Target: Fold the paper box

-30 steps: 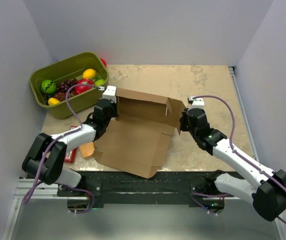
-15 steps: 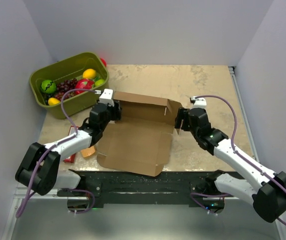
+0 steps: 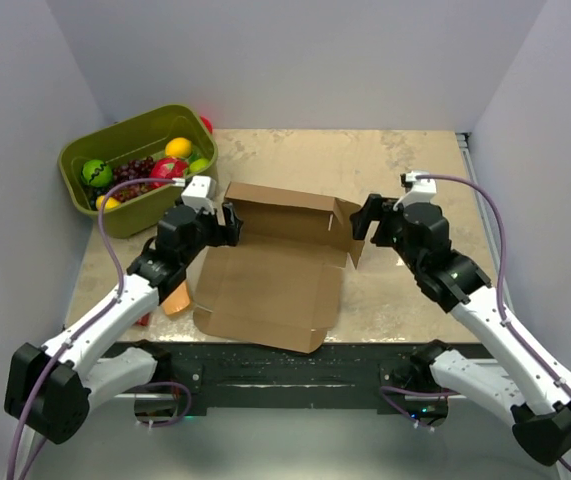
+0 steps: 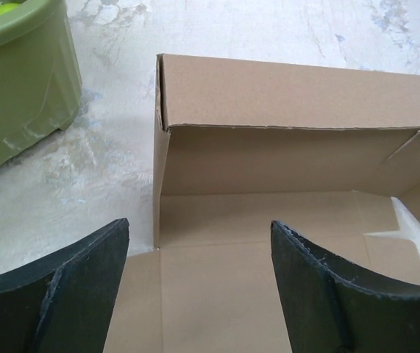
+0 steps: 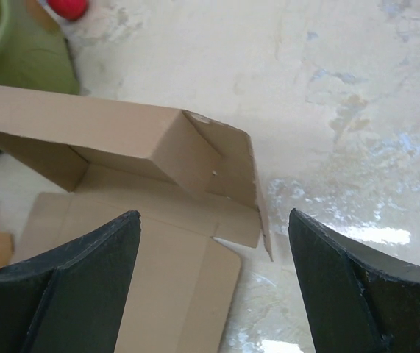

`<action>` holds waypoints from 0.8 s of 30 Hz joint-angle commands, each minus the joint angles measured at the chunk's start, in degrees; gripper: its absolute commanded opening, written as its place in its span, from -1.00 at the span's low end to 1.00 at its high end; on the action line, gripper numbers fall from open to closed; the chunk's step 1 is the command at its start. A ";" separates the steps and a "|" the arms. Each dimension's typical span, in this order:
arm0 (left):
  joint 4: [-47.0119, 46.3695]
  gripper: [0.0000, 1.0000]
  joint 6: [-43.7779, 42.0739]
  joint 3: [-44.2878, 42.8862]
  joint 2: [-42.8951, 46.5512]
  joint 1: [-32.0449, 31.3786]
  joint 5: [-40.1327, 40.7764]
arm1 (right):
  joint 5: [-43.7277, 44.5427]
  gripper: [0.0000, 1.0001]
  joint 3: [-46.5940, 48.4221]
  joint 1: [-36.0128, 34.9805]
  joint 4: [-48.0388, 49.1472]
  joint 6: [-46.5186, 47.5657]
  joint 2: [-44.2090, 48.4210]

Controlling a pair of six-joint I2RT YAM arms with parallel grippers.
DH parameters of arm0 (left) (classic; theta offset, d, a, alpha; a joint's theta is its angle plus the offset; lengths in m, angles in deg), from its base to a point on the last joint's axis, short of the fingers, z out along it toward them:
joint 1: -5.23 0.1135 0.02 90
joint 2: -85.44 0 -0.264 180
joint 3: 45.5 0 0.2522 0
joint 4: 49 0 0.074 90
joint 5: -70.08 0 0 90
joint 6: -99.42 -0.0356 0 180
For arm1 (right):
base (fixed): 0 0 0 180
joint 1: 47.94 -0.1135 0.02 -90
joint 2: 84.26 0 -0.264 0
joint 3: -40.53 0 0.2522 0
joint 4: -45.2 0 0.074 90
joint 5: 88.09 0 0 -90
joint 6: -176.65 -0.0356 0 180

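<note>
Brown corrugated paper box (image 3: 270,270) is shown whole only from above: laid open midway across the table (image 3: 415,165), rear wall upright, front panel flat. A slit (image 4: 404,145) in the rear wall is resolved by the left wrist view. Both the left pincer (image 3: 228,222) and the right pincer (image 3: 362,217), closed at the rear corners a second earlier, are spread wide, nothing held.

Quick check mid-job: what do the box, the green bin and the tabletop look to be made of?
The paper box: brown cardboard with a matte finish, apparently corrugated, with crisp creases and die-cut flap edges.
The green bin: likely moulded plastic, a smooth olive wall with a slight sheen and pale scuffs.
The tabletop: beige with marbled veining, glossy enough to reflect light. It could be stone or a printed laminate; I cannot tell which.
</note>
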 commanded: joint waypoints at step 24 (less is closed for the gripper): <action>10.85 0.48 -1.88 -25.64 -17.95 15.32 -27.73 | -14.51 0.56 9.51 0.64 4.43 -12.76 -16.27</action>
